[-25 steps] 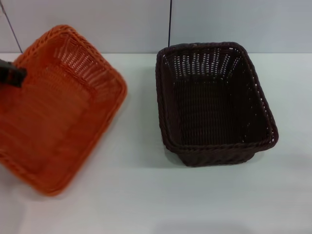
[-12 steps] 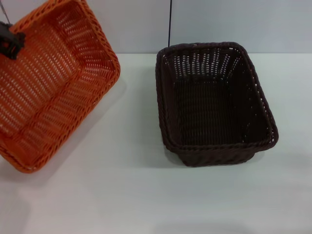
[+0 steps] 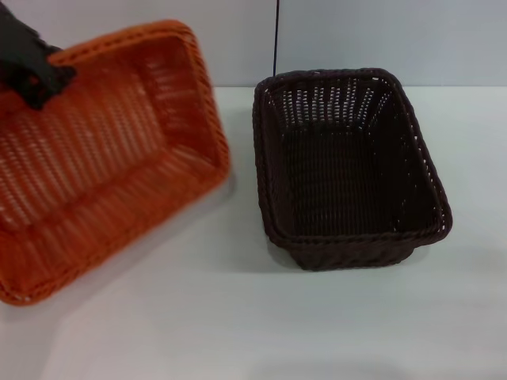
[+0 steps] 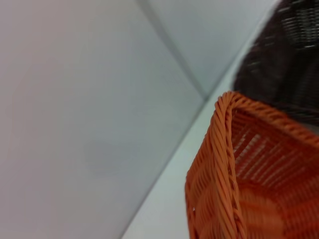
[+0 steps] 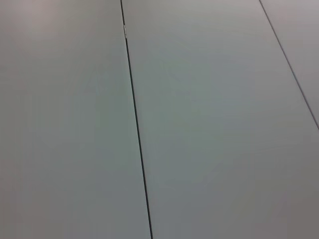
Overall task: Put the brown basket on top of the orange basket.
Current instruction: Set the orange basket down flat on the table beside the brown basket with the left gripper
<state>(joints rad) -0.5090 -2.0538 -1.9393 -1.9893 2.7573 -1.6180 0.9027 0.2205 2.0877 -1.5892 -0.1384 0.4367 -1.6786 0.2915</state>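
The orange basket hangs in the air at the left of the head view, tilted, with its opening towards me. My left gripper, a black shape, grips its far rim at the upper left. The basket's rim corner also shows in the left wrist view. The brown basket stands upright and empty on the white table, right of centre, and a part of it shows in the left wrist view. A narrow gap separates the two baskets. My right gripper shows in no view.
A pale panelled wall with a dark vertical seam stands right behind the table. The right wrist view shows only that wall.
The orange basket has been lifted and swung to the right, towards the brown basket, with my left gripper on its rim. The brown basket has not moved.
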